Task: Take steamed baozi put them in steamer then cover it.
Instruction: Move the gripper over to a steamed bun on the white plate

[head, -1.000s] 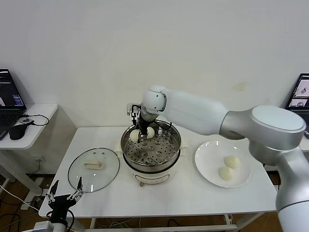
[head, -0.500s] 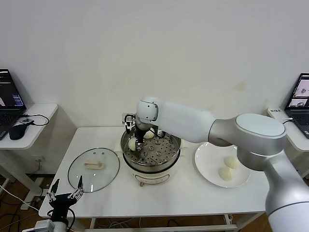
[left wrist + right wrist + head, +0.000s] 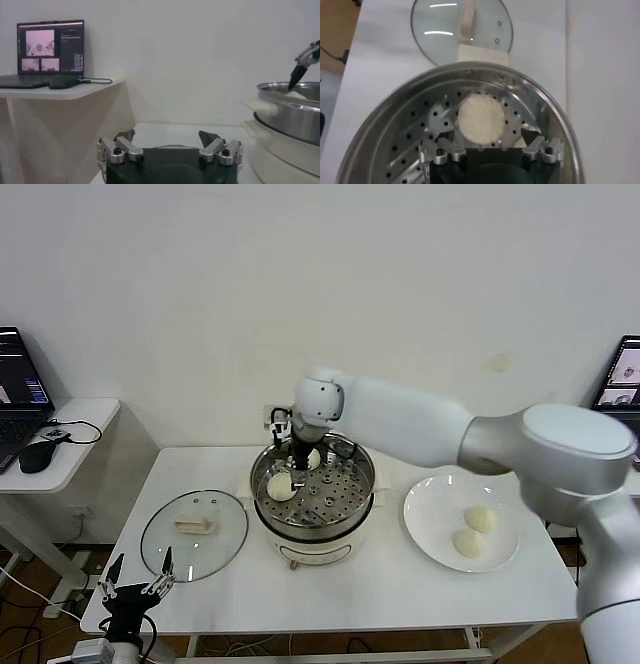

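Over the steamer: the right end effector (image 3: 297,476) hangs inside the steamer (image 3: 345,506), fingers spread and gripping nothing; a bun (image 3: 481,118) lies free on the perforated floor just ahead of the fingertips.

Key relation: the two buns not yet moved sit on the white plate (image 3: 428,524) at the right of the desk (image 3: 380,584), well apart from the right end effector and to its right. My guess is the next reach goes rightward across the steamer rim.

Nearer arm: the right arm, already stretched over the middle of the desk. The left end effector (image 3: 135,589) is parked low at the near left edge, fingers apart and empty, far from the plate.

Steamer contents: two steamed baozi, one at the left of the basket (image 3: 281,487) and one at the far side (image 3: 312,457), partly hidden by the right end effector.

Plate contents: two steamed baozi, one farther (image 3: 481,518) and one nearer (image 3: 466,541), close together.

Long axis: the buns are round domes, so no grasp direction is favoured.

Cover: the cover (image 3: 194,534) lies flat on the desk left of the steamer, handle (image 3: 195,524) up, close to the left end effector; I judge that arm the better placed to lift it.

Progress: about half loaded, cover still off.
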### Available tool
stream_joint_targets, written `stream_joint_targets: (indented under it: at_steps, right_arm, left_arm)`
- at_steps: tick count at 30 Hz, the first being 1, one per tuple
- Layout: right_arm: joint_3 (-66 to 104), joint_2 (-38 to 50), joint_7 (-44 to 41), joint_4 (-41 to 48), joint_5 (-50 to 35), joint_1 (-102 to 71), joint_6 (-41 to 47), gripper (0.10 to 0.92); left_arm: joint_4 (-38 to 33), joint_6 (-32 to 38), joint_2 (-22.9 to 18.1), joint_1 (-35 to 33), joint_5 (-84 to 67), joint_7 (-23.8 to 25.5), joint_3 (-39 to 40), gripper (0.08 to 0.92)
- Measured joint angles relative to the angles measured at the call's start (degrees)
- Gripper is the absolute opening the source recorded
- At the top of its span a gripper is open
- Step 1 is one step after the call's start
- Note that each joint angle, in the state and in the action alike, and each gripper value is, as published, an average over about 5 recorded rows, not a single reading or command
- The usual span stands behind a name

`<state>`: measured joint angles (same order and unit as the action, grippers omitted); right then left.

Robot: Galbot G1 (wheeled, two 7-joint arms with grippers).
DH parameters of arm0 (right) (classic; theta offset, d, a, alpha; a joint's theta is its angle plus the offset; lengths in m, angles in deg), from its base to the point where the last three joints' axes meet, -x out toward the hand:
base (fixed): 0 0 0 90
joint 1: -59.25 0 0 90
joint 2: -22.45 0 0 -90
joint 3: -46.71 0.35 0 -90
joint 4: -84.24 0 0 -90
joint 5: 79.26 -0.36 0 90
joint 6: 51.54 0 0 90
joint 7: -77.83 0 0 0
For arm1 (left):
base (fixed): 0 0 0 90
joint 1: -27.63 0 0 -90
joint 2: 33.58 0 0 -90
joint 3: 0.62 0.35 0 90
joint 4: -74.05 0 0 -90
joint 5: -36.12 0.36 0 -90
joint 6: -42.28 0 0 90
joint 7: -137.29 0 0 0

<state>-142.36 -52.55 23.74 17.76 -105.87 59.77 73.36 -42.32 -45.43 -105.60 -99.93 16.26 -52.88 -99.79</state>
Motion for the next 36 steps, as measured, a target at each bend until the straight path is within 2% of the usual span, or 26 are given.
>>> stream_joint_targets:
  at_steps: [10, 20, 27, 36]
  right_arm:
    - [-0.77, 14.01, -4.5, -10.52, 0.91, 5.92, -2.22, 0.823]
    - [1.97, 32.78, -8.75, -18.96, 7.68, 3.02, -6.81, 0.823]
    - [6.99, 42.63, -10.1, -20.76, 14.2, -4.52, -11.4, 0.823]
    - [16.96, 47.05, -10.42, -18.52, 24.06, -19.01, -17.6, 0.823]
  left_arm:
    - [-1.02, -0.19, -0.11, -0.51, 0.91, -0.11, 0.83, 0.823]
    - [-0.92, 0.0, 0.18, -1.29, 1.77, -0.18, 1.43, 0.823]
    - [-0.46, 0.04, -0.02, -1.06, 2.14, -0.27, 1.55, 0.823]
    - [-0.49, 0.08, -0.73, -1.57, 2.9, -0.5, 1.8, 0.823]
